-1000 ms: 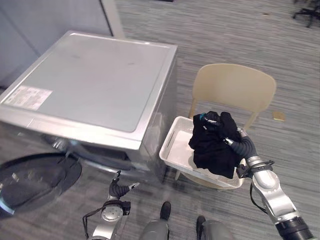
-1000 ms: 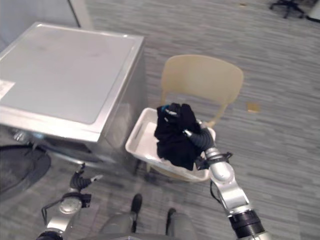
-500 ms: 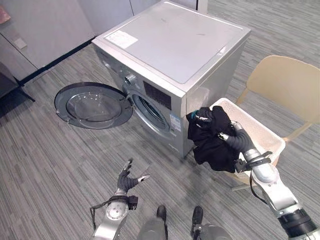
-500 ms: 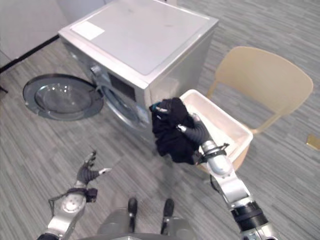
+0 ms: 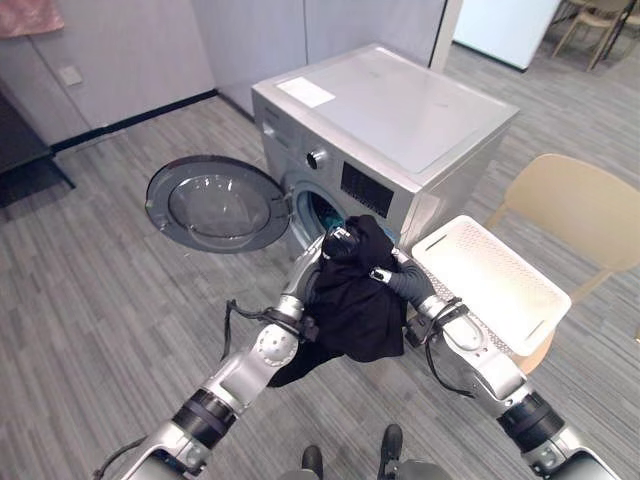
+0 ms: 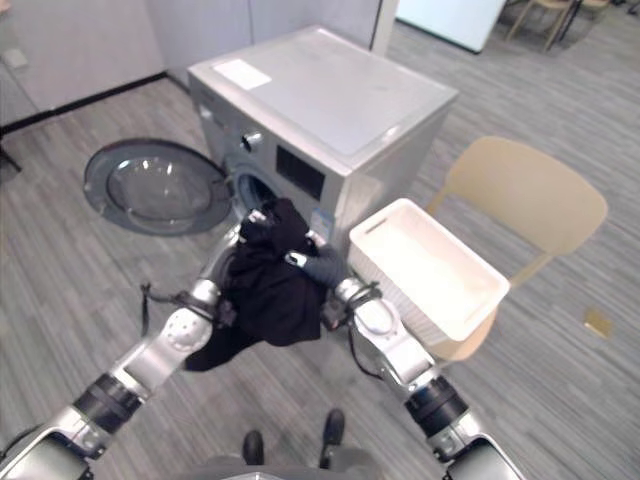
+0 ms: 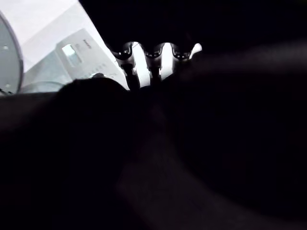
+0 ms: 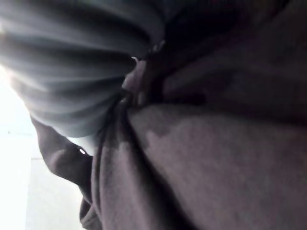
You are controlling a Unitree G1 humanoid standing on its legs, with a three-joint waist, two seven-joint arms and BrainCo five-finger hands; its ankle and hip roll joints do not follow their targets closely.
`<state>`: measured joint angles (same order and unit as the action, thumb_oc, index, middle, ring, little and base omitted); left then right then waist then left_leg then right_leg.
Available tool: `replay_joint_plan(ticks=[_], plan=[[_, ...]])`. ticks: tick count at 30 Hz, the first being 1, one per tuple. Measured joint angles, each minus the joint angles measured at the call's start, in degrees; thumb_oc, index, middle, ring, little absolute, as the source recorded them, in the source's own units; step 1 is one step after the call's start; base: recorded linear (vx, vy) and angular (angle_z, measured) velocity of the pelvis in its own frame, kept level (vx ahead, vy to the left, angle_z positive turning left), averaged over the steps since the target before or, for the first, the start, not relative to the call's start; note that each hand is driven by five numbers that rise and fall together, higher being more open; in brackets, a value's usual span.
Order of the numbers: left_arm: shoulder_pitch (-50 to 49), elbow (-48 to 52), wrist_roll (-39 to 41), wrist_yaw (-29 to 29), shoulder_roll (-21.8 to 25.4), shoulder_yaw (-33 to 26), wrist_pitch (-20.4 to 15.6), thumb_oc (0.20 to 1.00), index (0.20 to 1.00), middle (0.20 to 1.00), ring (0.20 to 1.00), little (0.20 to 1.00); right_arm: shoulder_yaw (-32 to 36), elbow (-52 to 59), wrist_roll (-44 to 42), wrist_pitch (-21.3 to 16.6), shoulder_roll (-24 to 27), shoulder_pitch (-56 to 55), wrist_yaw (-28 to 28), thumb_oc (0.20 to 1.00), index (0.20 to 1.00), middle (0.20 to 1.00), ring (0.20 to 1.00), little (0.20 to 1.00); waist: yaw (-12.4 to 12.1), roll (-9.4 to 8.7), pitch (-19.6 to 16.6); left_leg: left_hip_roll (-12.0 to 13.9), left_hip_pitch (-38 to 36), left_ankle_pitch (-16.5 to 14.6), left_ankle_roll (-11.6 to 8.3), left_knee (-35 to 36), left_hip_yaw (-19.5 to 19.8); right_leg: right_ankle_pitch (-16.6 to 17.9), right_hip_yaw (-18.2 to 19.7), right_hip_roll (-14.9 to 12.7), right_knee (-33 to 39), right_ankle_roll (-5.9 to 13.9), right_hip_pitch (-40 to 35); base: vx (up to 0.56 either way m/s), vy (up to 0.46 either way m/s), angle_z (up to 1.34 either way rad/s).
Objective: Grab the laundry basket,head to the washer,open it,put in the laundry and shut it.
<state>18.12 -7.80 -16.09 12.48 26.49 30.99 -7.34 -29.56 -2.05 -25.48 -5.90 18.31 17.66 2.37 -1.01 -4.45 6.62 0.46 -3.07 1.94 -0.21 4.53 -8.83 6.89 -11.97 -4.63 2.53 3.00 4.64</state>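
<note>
A black bundle of laundry (image 5: pixel 355 300) hangs in front of the washer's round drum opening (image 5: pixel 318 210), just below it. My right hand (image 5: pixel 400 283) is shut on the bundle's upper right side, and dark cloth (image 8: pixel 216 163) covers its wrist view. My left hand (image 5: pixel 305 280) lies against the bundle's left side, partly under the cloth (image 7: pixel 192 143). The silver washer (image 5: pixel 400 110) stands with its round door (image 5: pixel 215 205) swung wide to the left. The white laundry basket (image 5: pixel 490 285) sits bare on a chair to the washer's right.
The beige chair (image 5: pixel 580 205) under the basket stands right of the washer. The open door lies low over the grey plank floor at the left. Grey wall panels (image 5: pixel 120 50) run behind the washer.
The camera has swung round to face the washer's front. My right hand has carried the laundry from the basket to the drum opening. My left hand has risen from near the floor to the bundle.
</note>
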Motion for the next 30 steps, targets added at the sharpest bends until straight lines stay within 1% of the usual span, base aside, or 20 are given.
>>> replay_joint_plan(ticks=[2,3,4,5,7,10,11,12,14,18,20,21,23,24,25,27,28,30], plan=[[0.24,-2.23,-0.45,1.15,-2.3,0.3,0.12,1.0,1.0,1.0,1.0,1.0,-0.33,-0.03,-1.91,0.02,-1.07,0.14,-0.3,0.2,0.2,0.2,0.2,0.2,1.12,0.06,-0.7,-0.06,-0.13,-0.02,-0.01,0.03,-0.09,0.4,0.18,0.13,0.77,-0.09,-0.28,0.01,0.028,-0.12],[0.24,-2.77,-0.45,1.32,-2.83,0.4,0.34,1.0,1.0,1.0,1.0,1.0,-0.64,-0.03,-2.35,0.12,-1.05,0.23,-0.4,0.2,0.2,0.2,0.2,0.2,1.14,0.06,-0.74,-0.04,-0.15,-0.02,-0.01,0.03,-0.25,0.75,0.46,0.27,1.21,-0.4,-0.38,0.01,0.027,-0.08],[0.27,-3.46,-0.45,1.44,-2.95,0.82,0.37,0.294,0.294,0.294,0.294,0.294,-1.11,-0.05,-2.8,0.4,-1.02,0.4,-0.47,0.2,0.2,0.2,0.2,0.2,1.12,0.09,-0.75,0.03,-0.2,-0.01,-0.01,0.03,-0.48,1.19,0.78,0.45,1.92,-0.53,-0.66,0.01,0.011,-0.19],[0.26,-4.75,-0.44,1.45,-3.24,1.18,0.53,0.2,0.2,0.2,0.2,0.2,-2.37,-0.15,-3.57,1.04,-0.88,0.63,-0.67,0.2,0.2,0.2,0.2,0.2,1.05,0.33,-0.86,0.27,-0.46,-0.01,-0.02,0.03,-1.05,1.46,1.3,0.68,2.09,-0.76,-0.75,0.01,0.015,-0.21],[0.2,-5.82,-0.44,1.44,-3.34,1.73,0.62,0.2,0.2,0.2,0.2,0.2,-3.21,-0.3,-4.06,1.23,-0.75,0.69,-0.77,0.2,0.2,0.2,0.2,0.2,0.98,0.91,-1.2,0.54,-0.71,-0.04,-0.05,0.04,-1.4,1.5,1.59,1.03,2.09,-0.81,-0.86,0.01,0.011,-0.13],[-0.01,-5.81,-0.27,1.61,-3.79,2.01,0.99,0.2,0.2,0.2,0.2,0.2,-3.67,-0.57,-5.7,1.32,-0.81,0.69,-0.81,0.2,0.2,0.2,0.2,0.2,1.02,2.35,-1.99,0.84,-1.08,-0.12,-0.18,0.07,-1.54,1.53,1.79,1.36,2.09,-0.85,-1.08,0.01,0.002,-0.05],[-0.18,-5.81,-0.26,1.74,-3.95,1.93,1.0,0.2,0.2,0.2,0.2,0.2,-3.67,-0.6,-6.1,1.32,-0.77,0.69,-0.81,0.382,0.382,0.382,0.382,0.382,1.03,2.75,-2.23,0.89,-1.19,-0.14,-0.21,0.08,-1.55,1.53,1.82,1.59,2.09,-0.85,-1.2,0.01,-0.015,-0.04],[-0.42,-5.8,0.07,2.09,-4.06,1.89,1.0,0.2,0.2,0.2,0.2,0.2,-3.78,-0.64,-6.1,1.32,-0.64,0.64,-0.79,1.0,1.0,1.0,1.0,1.0,1.06,3.23,-2.55,0.97,-1.24,-0.18,-0.29,0.08,-1.56,1.44,1.87,1.66,2.09,-0.74,-1.23,0.0,0.0,0.0],[-1.88,-5.65,0.25,2.49,-4.4,0.32,1.02,0.2,0.2,0.2,0.2,0.2,-4.14,-0.94,-6.11,1.19,-0.38,0.14,-0.24,1.0,1.0,1.0,1.0,1.0,1.21,3.39,-2.71,1.1,-1.44,-0.12,-0.37,0.09,-1.62,1.5,1.97,1.76,2.09,-0.81,-1.37,0.0,-0.012,-0.04],[-4.96,-5.65,2.49,2.55,-4.34,-0.15,1.08,0.2,0.2,0.2,0.2,0.2,-5.19,-0.97,-5.96,1.87,1.01,-0.11,1.32,1.0,1.0,1.0,1.0,1.0,1.38,3.38,-2.71,1.45,-1.74,-0.25,-0.59,0.13,-1.61,1.5,1.96,1.74,2.09,-0.82,-1.77,0.0,0.0,0.0],[-7.75,-5.65,2.56,2.4,-4.35,-2.02,0.98,0.2,0.2,0.2,0.2,0.2,-4.62,-0.96,-5.28,1.9,1.46,-1.53,1.8,1.0,1.0,1.0,1.0,1.0,1.43,3.35,-2.73,1.59,-1.73,-0.29,-0.67,0.34,-1.61,1.5,1.94,1.84,2.09,-0.81,-1.76,0.0,0.0,0.0],[-10.57,-5.73,3.66,2.3,-4.33,-4.16,1.1,0.2,0.2,0.2,0.2,0.2,-4.56,-0.94,-3.35,1.95,2.89,-2.78,1.96,1.0,1.0,1.0,1.0,1.0,1.66,3.34,-2.74,1.67,-1.72,-0.3,-0.69,0.33,-1.61,1.49,1.95,1.9,2.1,-0.82,-1.75,0.0,0.0,0.0],[-13.28,-6.07,4.86,2.27,-4.26,-6.01,1.23,0.2,0.2,0.2,0.2,0.2,-3.89,-0.95,-1.21,2.05,4.52,-4.58,2.02,1.0,1.0,1.0,1.0,1.0,1.75,3.34,-2.74,1.73,-1.7,-0.3,-0.69,0.31,-1.57,1.47,1.92,1.95,2.1,-0.84,-1.74,0.0,0.0,0.0],[-14.65,-6.38,5.13,2.19,-4.26,-6.98,1.24,0.2,0.2,0.2,0.2,0.2,-2.76,-0.94,0.44,2.07,5.0,-5.68,2.1,1.0,1.0,1.0,1.0,1.0,1.75,3.34,-2.74,1.74,-1.7,-0.3,-0.69,0.25,-1.57,1.44,1.92,1.98,2.1,-0.88,-1.73,0.0,0.0,0.0],[-16.95,-6.97,6.8,1.72,-3.98,-8.81,1.61,0.2,0.2,0.2,0.2,0.2,-0.48,-0.92,6.16,2.07,6.93,-6.84,1.54,1.0,1.0,1.0,1.0,1.0,1.87,3.34,-2.74,1.73,-1.65,-0.3,-0.68,0.11,-1.59,1.44,1.96,1.99,2.11,-0.89,-1.65,0.0,0.0,0.0],[-18.5,-7.09,7.06,1.35,-3.75,-10.26,1.96,0.2,0.2,0.2,0.2,0.2,1.97,-0.82,10.24,2.07,9.03,-7.12,1.32,1.0,1.0,1.0,1.0,1.0,1.95,3.34,-2.74,1.7,-1.66,-0.29,-0.66,0.11,-1.57,1.44,1.96,1.95,2.11,-0.89,-1.67,0.0,0.0,0.0],[-19.38,-7.25,7.01,1.18,-3.52,-11.53,2.14,0.2,0.2,0.2,0.2,0.2,4.88,0.55,15.34,1.93,11.61,-7.84,0.76,1.0,1.0,1.0,1.0,1.0,1.95,3.34,-2.74,1.69,-1.6,-0.29,-0.64,0.15,-1.56,1.44,1.94,1.93,2.11,-0.88,-1.65,0.0,0.0,0.0],[-21.16,-7.24,7.02,1.12,-3.56,-13.52,2.12,0.2,0.2,0.2,0.2,0.2,8.7,3.58,20.09,1.21,13.68,-10.65,-0.06,1.0,1.0,1.0,1.0,1.0,1.99,3.36,-2.75,1.71,-1.62,-0.31,-0.62,0.2,-1.55,1.39,1.94,1.95,2.12,-0.93,-1.65,0.0,0.0,0.0]])
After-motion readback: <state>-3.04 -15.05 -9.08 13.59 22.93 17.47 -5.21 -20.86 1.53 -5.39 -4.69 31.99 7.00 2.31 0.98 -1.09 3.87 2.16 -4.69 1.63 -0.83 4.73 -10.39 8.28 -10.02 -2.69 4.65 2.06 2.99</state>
